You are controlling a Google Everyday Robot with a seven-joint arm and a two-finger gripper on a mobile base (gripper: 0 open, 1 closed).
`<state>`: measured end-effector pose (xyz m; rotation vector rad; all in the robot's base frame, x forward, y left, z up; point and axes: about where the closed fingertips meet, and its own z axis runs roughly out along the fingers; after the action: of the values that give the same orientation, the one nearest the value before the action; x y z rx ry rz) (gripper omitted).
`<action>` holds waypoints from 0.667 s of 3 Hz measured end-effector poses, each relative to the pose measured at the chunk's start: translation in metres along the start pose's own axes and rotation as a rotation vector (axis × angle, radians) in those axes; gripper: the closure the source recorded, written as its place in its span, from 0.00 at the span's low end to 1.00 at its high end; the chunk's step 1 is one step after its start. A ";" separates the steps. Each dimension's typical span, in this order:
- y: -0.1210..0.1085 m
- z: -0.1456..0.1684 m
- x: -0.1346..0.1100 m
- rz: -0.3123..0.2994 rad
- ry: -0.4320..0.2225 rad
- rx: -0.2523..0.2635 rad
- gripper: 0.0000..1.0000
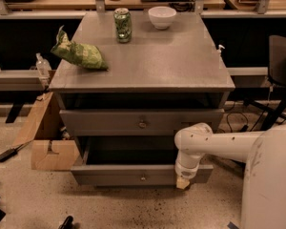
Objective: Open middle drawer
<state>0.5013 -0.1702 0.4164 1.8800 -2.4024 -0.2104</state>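
Up on the counter (171, 66), well above the gripper (182, 182), sit one can (122, 25), one bowl (162, 16) and one green bag (80, 54), with the pulled-out middle drawer (114, 176) and its one knob (143, 178) just left of the gripper, whose state, clenched or released, I cannot tell.

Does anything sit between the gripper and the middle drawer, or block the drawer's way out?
Nothing visible does. The gripper hangs at the front of the middle drawer, right of its knob; the cardboard box lies off to the side.

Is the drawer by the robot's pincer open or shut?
Open. The middle drawer is pulled out, its dark inside showing behind the front. The pincer hangs at the right end of its front.
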 end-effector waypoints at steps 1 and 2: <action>0.000 -0.001 0.000 0.000 0.000 0.000 0.99; 0.000 -0.001 0.000 0.000 0.000 0.000 1.00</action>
<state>0.5013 -0.1702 0.4177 1.8800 -2.4023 -0.2104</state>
